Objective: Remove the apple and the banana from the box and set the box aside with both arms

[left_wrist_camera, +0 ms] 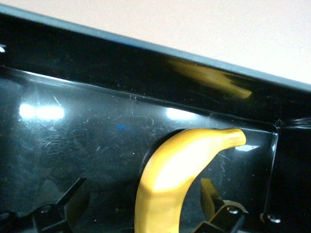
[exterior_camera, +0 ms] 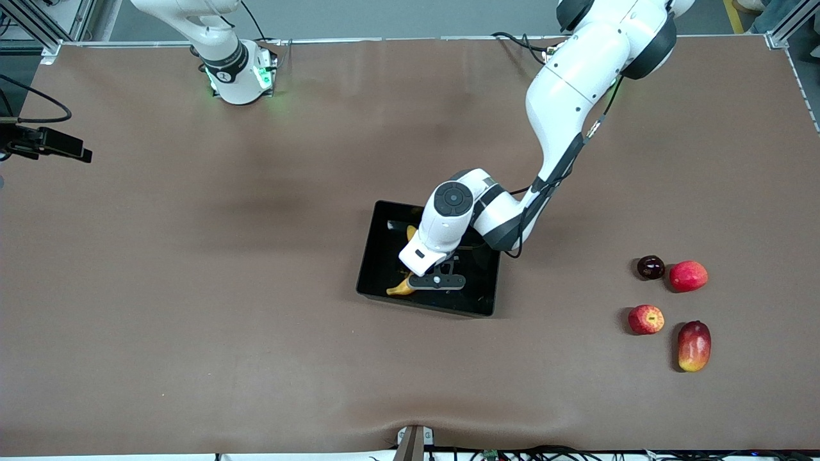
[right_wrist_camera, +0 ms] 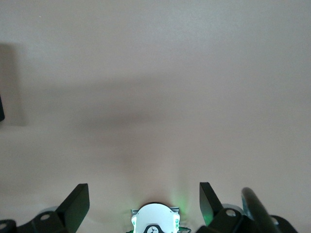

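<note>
The brown table (exterior_camera: pixel 192 288) carried a shallow glossy black plastic box (exterior_camera: pixel 378 256) at its middle. Inside lay the long curved yellow banana (left_wrist_camera: pixel 170 179), straddled by the left gripper (exterior_camera: pixel 437 282), jaws spread and not pinching. The right gripper (right_wrist_camera: pixel 143 201) waited, spread, above its base. The small red apple (exterior_camera: pixel 646 319) sat toward the left arm's end.

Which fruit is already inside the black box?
The yellow banana. It lies in the black box under the left gripper, while the red apple and the other three fruits sit together on the table toward the left arm's end.
</note>
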Tool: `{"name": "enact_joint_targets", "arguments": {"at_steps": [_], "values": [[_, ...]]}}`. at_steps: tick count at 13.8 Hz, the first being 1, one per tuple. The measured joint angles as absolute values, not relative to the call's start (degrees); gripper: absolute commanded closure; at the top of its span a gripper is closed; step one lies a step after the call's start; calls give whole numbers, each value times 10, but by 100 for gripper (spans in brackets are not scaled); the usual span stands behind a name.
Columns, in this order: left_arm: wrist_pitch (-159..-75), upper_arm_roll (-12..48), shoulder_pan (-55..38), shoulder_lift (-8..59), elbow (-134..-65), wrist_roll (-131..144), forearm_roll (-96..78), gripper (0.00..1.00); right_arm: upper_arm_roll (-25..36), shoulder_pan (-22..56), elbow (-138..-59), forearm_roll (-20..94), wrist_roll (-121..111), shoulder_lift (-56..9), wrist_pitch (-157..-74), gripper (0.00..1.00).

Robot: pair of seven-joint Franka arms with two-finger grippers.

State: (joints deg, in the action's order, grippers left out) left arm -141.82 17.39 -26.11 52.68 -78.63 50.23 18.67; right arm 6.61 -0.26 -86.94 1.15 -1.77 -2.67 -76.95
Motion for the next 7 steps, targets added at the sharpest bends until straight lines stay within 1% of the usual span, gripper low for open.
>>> {"name": "enact_joint_targets", "arguments": {"at_steps": [5,7], "values": [[-1418,174,-263,527,-792,487,187,0,66,-3,-869,12,-18,-28,-769,0],[-1418,174,-263,528,-797,485,187,2,66,-4,-869,12,-18,-29,-769,0]]}}
